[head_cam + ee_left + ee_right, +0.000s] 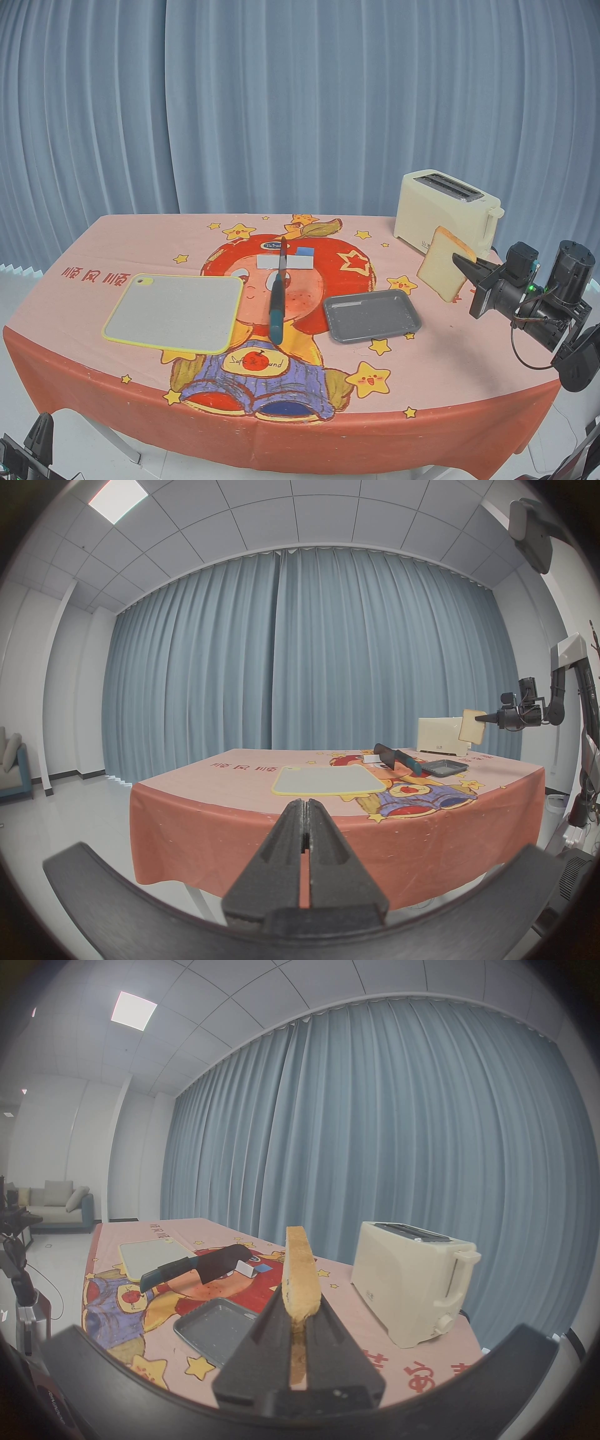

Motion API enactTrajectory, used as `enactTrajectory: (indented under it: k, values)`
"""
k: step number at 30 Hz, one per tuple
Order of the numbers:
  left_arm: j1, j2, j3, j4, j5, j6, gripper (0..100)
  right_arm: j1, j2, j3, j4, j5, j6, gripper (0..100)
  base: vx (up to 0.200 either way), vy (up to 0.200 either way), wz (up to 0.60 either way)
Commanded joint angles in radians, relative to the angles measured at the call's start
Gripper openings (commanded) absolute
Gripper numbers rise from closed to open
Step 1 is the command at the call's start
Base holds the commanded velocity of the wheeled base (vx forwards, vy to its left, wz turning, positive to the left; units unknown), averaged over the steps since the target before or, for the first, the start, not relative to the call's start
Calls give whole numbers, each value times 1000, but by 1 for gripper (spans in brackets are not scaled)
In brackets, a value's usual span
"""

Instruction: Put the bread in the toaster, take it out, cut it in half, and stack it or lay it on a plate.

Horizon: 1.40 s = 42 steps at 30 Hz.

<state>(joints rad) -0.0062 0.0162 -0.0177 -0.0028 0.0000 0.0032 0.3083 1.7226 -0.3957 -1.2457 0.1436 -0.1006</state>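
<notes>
Off the counter's near-left corner, the left claw point(306, 811) hangs pressed shut, empty. A cutting board point(175, 312) lies toward the left edge, a knife point(277, 300) mid-counter, a grey plate point(372, 314) right of it. Near the right edge the right claw point(465, 265) pinches the bread point(445, 262) — lifted, tilted — just before the toaster point(447, 209) at the far-right corner.

Head: above, facing down onto pink cloth-covered desk point(437, 375).
Left wrist: low, well off desk, facing it.
Right wrist: near, beside cream boxy toaster point(406, 1279).
Shared: desk, toaster.
</notes>
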Motion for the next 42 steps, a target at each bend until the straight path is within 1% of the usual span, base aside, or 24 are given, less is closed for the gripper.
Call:
enactTrajectory:
  k: [1, 20, 22, 36, 40, 42]
  values:
    - [0, -2, 18, 0, 0, 0, 0, 2, 2, 3, 0, 1, -1, 0, 0, 200, 0]
    - [0, -2, 18, 0, 0, 0, 0, 2, -3, 5, 0, -1, -2, 0, 0, 200, 0]
    - [0, -2, 18, 0, 0, 1, 0, 18, -4, 9, 0, -2, -2, 0, 0, 200, 0]
    - [0, -2, 18, 0, 0, 1, 0, 23, -6, 17, -3, -2, -1, 0, 0, 200, 0]
    - [0, -2, 18, 0, 0, 1, 0, 34, -4, 18, -3, -4, -1, 0, 0, 200, 0]
    - [0, -2, 18, 0, 0, 1, 0, 38, -4, 23, -3, -4, -1, 0, 0, 0, 0]
